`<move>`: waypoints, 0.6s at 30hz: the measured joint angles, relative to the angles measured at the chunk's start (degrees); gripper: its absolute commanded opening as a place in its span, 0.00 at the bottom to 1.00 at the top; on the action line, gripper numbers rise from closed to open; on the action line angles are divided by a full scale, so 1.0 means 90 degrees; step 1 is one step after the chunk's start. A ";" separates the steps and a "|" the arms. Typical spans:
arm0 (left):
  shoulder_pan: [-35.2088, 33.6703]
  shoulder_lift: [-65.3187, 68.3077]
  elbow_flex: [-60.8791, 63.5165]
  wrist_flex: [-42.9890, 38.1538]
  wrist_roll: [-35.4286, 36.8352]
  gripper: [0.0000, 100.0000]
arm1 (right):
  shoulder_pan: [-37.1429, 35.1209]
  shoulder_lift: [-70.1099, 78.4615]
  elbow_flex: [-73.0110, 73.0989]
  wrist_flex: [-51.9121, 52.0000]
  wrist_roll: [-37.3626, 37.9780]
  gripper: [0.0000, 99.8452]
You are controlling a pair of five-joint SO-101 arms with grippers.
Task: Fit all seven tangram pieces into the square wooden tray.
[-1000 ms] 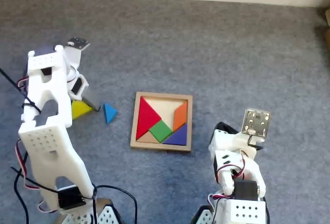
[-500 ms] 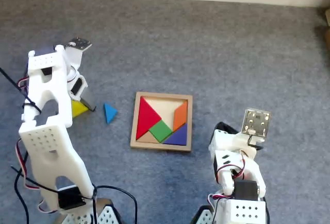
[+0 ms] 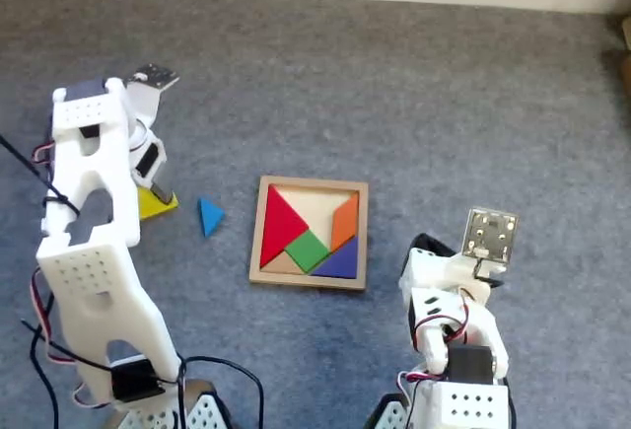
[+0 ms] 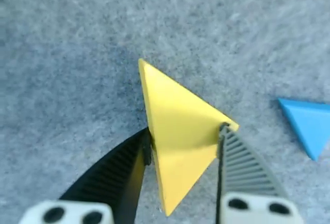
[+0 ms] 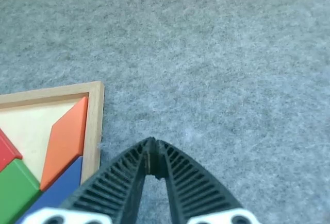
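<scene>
High view: the square wooden tray (image 3: 313,184) sits mid-frame on the grey carpeted bench (image 3: 444,84) and is partly filled. The flat yellow wooden triangle (image 3: 158,203) lies at the left under my left arm. A small blue wooden triangle (image 3: 209,216) lies between it and the tray.

Left wrist view: my left end effector (image 4: 184,136) is closing on the yellow triangle, one finger at each slanted edge. The piece looks light, rigid and smooth-sided, so I judge it could slip or pivot. A grip near its middle seems safest.

Right wrist view: my right end effector (image 5: 154,158) is closed and empty, just beside the tray's corner.
</scene>
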 measured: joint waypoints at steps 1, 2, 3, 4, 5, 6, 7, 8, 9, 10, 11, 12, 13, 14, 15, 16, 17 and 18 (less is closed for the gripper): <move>0.0010 -0.0010 0.0000 0.0010 0.0000 0.17 | 0.0000 0.0000 0.0000 0.0000 0.0000 0.00; 0.0010 -0.0010 0.0000 0.0020 0.0000 0.16 | 0.0000 0.0000 0.0000 0.0000 0.0000 0.00; 0.0010 -0.0010 0.0000 0.0020 0.0000 0.14 | 0.0000 0.0000 0.0000 0.0000 0.0000 0.00; 0.0010 -0.0020 0.0000 0.0039 0.0000 0.13 | 0.0000 0.0000 0.0000 0.0000 0.0000 0.00; 0.0020 -0.0029 0.0000 0.0049 0.0000 0.12 | 0.0000 0.0000 0.0000 0.0000 0.0000 0.00; 0.0020 -0.0078 0.0000 0.0049 0.0010 0.11 | 0.0000 0.0000 0.0000 0.0000 0.0000 0.00; 0.0020 -0.0147 0.0020 0.0059 0.0010 0.11 | 0.0000 0.0000 0.0000 0.0000 0.0000 0.00; 0.0039 -0.0215 0.0049 0.0059 0.0010 0.11 | 0.0000 0.0000 0.0000 0.0000 0.0000 0.00; 0.0039 -0.0264 0.0059 0.0088 0.0010 0.11 | 0.0000 0.0000 0.0000 0.0000 0.0000 0.00; 0.0049 -0.0342 0.0029 0.0166 0.0010 0.11 | 0.0000 0.0000 0.0000 0.0000 0.0000 0.00; 0.0049 -0.0420 0.0068 0.0225 0.0020 0.11 | 0.0000 0.0000 0.0000 0.0000 0.0000 0.00; 0.0107 -0.0508 0.0068 0.0303 0.0068 0.11 | 0.0000 0.0000 0.0000 0.0000 0.0000 0.00; 0.0137 -0.0557 0.0078 0.0391 0.0117 0.11 | 0.0000 0.0000 0.0000 0.0000 0.0000 0.00; 0.0186 -0.0625 0.0078 0.0488 0.0166 0.10 | 0.0000 0.0000 0.0000 0.0000 0.0000 0.00; 0.0244 -0.0684 0.0088 0.0576 0.0215 0.10 | 0.0000 0.0000 0.0000 0.0000 0.0000 0.00; 0.0313 -0.0723 0.0088 0.0654 0.0254 0.10 | 0.0000 0.0000 0.0000 0.0000 0.0000 0.00; 0.0391 -0.0742 0.0088 0.0742 0.0303 0.10 | 0.0000 0.0000 0.0000 0.0000 0.0000 0.00; 0.0479 -0.0772 0.0088 0.0811 0.0342 0.10 | 0.0000 0.0000 0.0000 0.0000 0.0000 0.00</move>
